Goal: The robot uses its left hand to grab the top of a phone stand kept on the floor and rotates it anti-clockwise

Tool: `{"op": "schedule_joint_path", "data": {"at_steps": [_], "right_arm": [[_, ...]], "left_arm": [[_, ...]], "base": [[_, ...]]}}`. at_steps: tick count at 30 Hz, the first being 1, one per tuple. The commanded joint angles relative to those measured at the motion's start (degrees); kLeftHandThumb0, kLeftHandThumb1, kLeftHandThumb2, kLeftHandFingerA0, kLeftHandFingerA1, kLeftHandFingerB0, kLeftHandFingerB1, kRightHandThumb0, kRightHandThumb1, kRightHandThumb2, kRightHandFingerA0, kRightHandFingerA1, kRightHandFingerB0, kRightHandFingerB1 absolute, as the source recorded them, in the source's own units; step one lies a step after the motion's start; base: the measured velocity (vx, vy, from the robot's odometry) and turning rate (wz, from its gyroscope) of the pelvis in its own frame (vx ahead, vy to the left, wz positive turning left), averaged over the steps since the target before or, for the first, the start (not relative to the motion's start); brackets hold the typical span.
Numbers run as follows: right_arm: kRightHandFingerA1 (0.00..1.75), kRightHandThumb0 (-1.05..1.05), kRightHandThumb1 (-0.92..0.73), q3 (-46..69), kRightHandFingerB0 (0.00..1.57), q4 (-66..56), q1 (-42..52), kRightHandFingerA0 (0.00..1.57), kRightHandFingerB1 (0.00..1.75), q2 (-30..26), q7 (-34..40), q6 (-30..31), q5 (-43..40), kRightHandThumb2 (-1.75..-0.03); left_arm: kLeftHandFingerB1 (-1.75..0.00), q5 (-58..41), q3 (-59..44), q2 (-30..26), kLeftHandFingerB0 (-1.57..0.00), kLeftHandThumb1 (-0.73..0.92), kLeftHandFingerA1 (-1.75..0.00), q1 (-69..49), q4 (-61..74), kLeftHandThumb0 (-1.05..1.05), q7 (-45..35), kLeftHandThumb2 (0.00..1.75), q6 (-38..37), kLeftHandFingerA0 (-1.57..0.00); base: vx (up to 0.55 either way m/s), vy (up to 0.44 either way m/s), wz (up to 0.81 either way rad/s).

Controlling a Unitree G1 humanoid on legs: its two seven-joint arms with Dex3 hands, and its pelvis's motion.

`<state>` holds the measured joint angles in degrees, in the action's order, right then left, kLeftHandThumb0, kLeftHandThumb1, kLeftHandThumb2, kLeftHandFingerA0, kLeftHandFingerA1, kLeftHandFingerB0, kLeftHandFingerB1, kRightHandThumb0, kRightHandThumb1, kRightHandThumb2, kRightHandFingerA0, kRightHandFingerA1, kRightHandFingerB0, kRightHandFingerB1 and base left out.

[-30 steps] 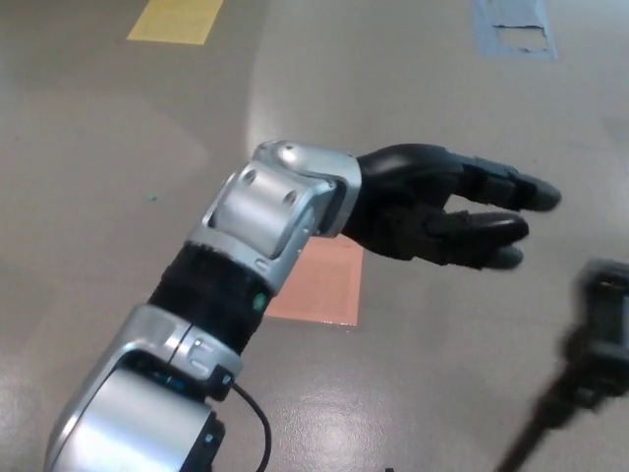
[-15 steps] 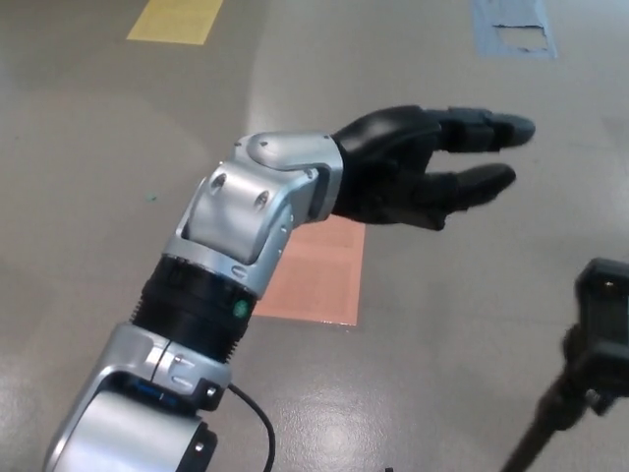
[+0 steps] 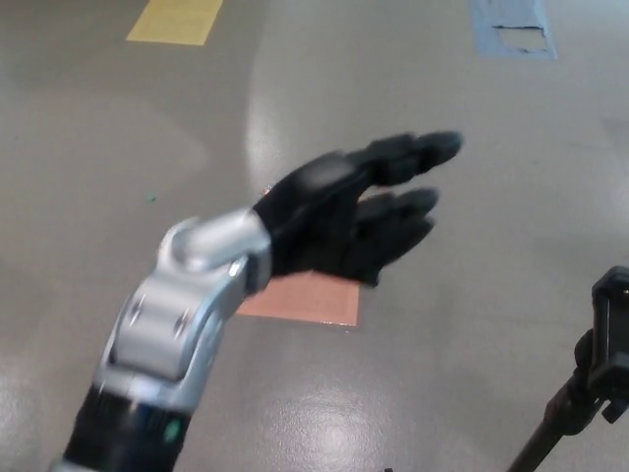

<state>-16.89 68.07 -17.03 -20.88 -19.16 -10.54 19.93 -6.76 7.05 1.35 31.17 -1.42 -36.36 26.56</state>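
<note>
We see our left hand (image 3: 349,211) raised above the floor (image 3: 442,324), holding nothing, its fingers (image 3: 413,147) extended and spread slightly apart. The phone stand (image 3: 595,379) stands at the lower right edge, well apart from the hand, and an orange patch (image 3: 310,300) lies on the floor below the wrist.

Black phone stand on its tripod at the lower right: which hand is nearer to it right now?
Left. The open left hand hangs to the stand's upper left, apart from it. The right hand is not in view.
</note>
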Motion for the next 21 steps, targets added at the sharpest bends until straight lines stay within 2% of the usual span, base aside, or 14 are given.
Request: {"op": "schedule_joint_path", "data": {"at_steps": [1, 4, 5, 8, 9, 10, 13, 14, 15, 17, 18, 21], "right_arm": [[0.43, -0.55, -0.84, -0.1, 0.35, 0.1, 2.8, 0.65, 0.32, -1.2, -0.1, 0.5, 0.3, -0.66], [0.44, -0.52, -0.85, -0.2, 0.34, 0.1, 5.2, 0.64, 0.32, -1.1, 0.6, 0.1, 0.3, -0.66], [0.45, -0.52, -0.85, -0.3, 0.34, 0.1, 7.6, 0.65, 0.32, -0.9, 0.9, -0.8, 0.3, -0.66], [0.45, -0.52, -0.84, -0.4, 0.34, 0.1, 12.4, 0.62, 0.32, -0.6, 1.3, -1.9, 0.0, -0.66], [0.58, -0.56, -0.71, -0.6, 0.26, 0.2, 14.0, 0.53, 0.45, -0.4, 1.4, -2.2, 0.0, -0.97], [0.59, -0.57, -0.71, -0.7, 0.28, 0.4, 15.1, 0.55, 0.46, -0.4, 1.7, -2.8, 0.2, -0.97], [0.6, -0.56, -0.71, -1.2, 0.26, 0.8, 18.1, 0.55, 0.46, 0.0, 2.6, -4.1, 0.5, -0.98], [0.47, -0.53, -0.85, -1.2, 0.34, 0.8, 19.8, 0.64, 0.32, 0.1, 3.1, -4.4, 0.4, -0.66], [0.6, -0.56, -0.71, -1.2, 0.28, 0.9, 20.7, 0.57, 0.46, 0.2, 3.3, -4.5, 0.4, -0.96], [0.6, -0.56, -0.71, -1.3, 0.28, 1.0, 21.5, 0.57, 0.46, 0.3, 3.6, -4.7, 0.5, -0.96], [0.54, -0.53, -0.84, -0.4, 0.36, 0.6, 22.0, 0.64, 0.33, 0.4, 2.9, -4.2, -0.5, -0.65], [0.49, -0.54, -0.84, 0.3, 0.39, 0.6, 22.2, 0.62, 0.34, 0.6, 2.4, -4.4, -1.2, -0.65]], "left_arm": [[-0.06, 0.1, -7.3, -4.8, 0.0, 0.69, -0.21, -20.6, 11.9, -0.78, 3.9, 0.6, -15.3, 0.0], [-0.1, 0.2, -9.5, -5.5, 0.0, 0.67, -0.26, -29.4, 12.3, -0.81, 3.5, 0.64, -20.5, 0.0], [-0.09, 1.0, -10.3, -6.5, 0.0, 0.57, -0.24, -35.4, 12.2, -0.84, 3.1, 0.96, -23.8, 0.0], [-0.11, 1.6, -12.7, -8.4, 0.0, 0.54, -0.25, -46.0, 8.7, -0.8, 1.2, 0.93, -30.6, -0.01], [-0.09, 2.7, -13.3, -9.6, 0.0, 0.54, -0.23, -49.7, 5.5, -0.82, 1.2, 0.93, -33.2, 0.0], [-0.05, 3.0, -13.6, -10.1, 0.0, 0.56, -0.19, -51.5, 3.8, -0.85, 1.0, 0.92, -34.9, 0.0], [-0.06, 3.9, -13.7, -11.1, 0.0, 0.55, -0.19, -56.4, -0.1, -0.83, 1.3, 0.91, -38.7, 0.0], [-0.1, 4.9, -13.6, -12.1, 0.0, 0.51, -0.21, -58.9, -3.7, -0.79, 2.1, 0.9, -40.6, 0.0], [-0.1, 5.6, -13.5, -12.6, 0.0, 0.5, -0.19, -59.9, -5.8, -0.78, 2.6, 0.88, -41.4, 0.0], [-0.1, 6.1, -13.3, -13.0, 0.0, 0.5, -0.19, -60.8, -7.6, -0.78, 3.2, 0.88, -42.3, 0.0], [-0.12, 8.4, -12.4, -14.4, 0.0, 0.48, -0.22, -60.9, -12.6, -0.74, 5.8, 0.86, -45.4, 0.0], [-0.14, 11.5, -11.0, -16.3, 0.0, 0.47, -0.22, -60.2, -20.8, -0.72, 10.4, 0.85, -48.5, 0.0]], "base": [[0.0, 0.0, 0.0], [0.0, 0.0, 0.0], [0.0, 0.0, 0.0], [0.0, 0.0, 0.0], [0.0, 0.0, 0.0], [0.0, 0.0, 0.0], [0.0, 0.0, 0.0], [0.0, 0.0, 0.0], [0.0, 0.0, 0.0], [0.0, 0.0, 0.0], [0.0, 0.0, 0.0], [0.0, 0.0, 0.0]]}}
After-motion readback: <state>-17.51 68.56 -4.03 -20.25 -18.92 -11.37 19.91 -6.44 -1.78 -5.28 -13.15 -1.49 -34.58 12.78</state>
